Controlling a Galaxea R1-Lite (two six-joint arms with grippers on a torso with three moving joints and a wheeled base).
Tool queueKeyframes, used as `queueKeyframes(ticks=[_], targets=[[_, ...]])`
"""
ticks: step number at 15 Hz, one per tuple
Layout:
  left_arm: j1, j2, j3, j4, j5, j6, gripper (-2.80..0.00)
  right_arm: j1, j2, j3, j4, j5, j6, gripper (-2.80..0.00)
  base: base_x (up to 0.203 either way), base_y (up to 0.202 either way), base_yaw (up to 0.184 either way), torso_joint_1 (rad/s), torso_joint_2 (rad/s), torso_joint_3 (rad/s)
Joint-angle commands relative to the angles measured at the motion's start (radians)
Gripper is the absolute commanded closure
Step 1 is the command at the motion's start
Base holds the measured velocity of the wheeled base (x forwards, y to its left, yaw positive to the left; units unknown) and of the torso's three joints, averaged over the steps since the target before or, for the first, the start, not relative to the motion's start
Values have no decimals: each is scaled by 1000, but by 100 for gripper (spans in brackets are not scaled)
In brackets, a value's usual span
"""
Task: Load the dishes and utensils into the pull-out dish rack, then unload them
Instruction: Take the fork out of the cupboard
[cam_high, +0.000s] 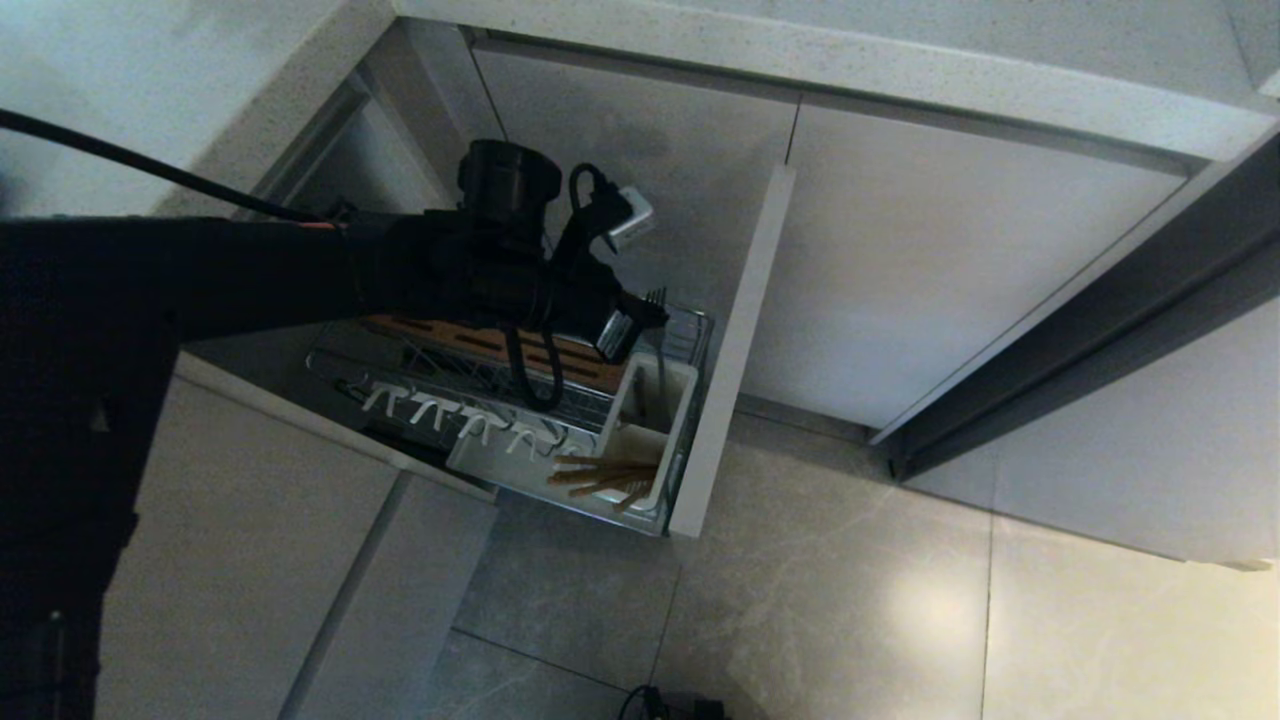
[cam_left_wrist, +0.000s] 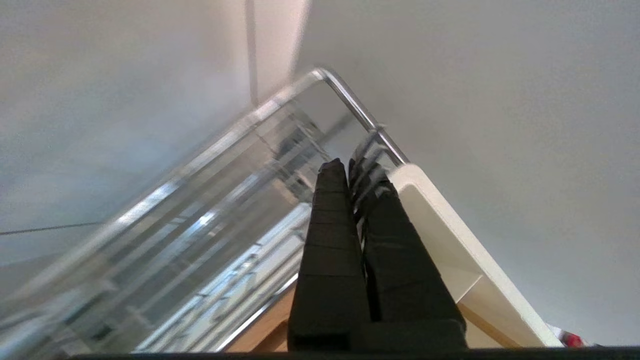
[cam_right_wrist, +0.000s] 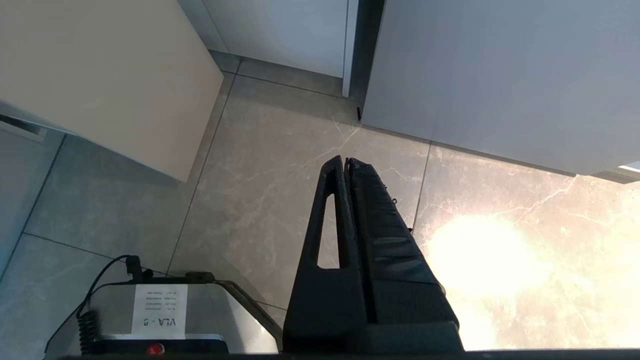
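Observation:
The pull-out dish rack (cam_high: 692, 330) stands drawn out from the cabinet, with its wooden strip (cam_high: 470, 342), white pegs (cam_high: 440, 410) and white caddy (cam_high: 640, 425). Wooden chopsticks (cam_high: 605, 476) lie in the caddy's near compartment. My left gripper (cam_high: 645, 318) hangs over the caddy's far compartment, shut on a thin metal fork (cam_high: 656, 296) whose tines stick up past the fingers. In the left wrist view, the left gripper (cam_left_wrist: 348, 167) has the fork's tines (cam_left_wrist: 369, 156) at its tips, beside the caddy's wall (cam_left_wrist: 450, 235). My right gripper (cam_right_wrist: 346, 162) is shut over the floor. The dishes are out of view.
The rack's flat front panel (cam_high: 735, 350) stands on edge beside the caddy. Beige cabinet doors (cam_high: 930, 260) are behind it, and the countertop's edge (cam_high: 800, 60) runs above. A dark opened door (cam_high: 1100, 330) juts out at the right. The robot's base (cam_right_wrist: 150, 315) sits on the tiled floor (cam_high: 850, 600).

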Motion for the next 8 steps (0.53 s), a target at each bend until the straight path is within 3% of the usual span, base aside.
queueKeyframes(ticks=[1,8], targets=[[0,-64,1,0,15,6,0,0,-1,0,0,0,0,0,0,0,0,0,0,0],[-23,-242,5,5,79,17,0,0,-1,0,0,0,-1,0,0,0,0,0,0,0]])
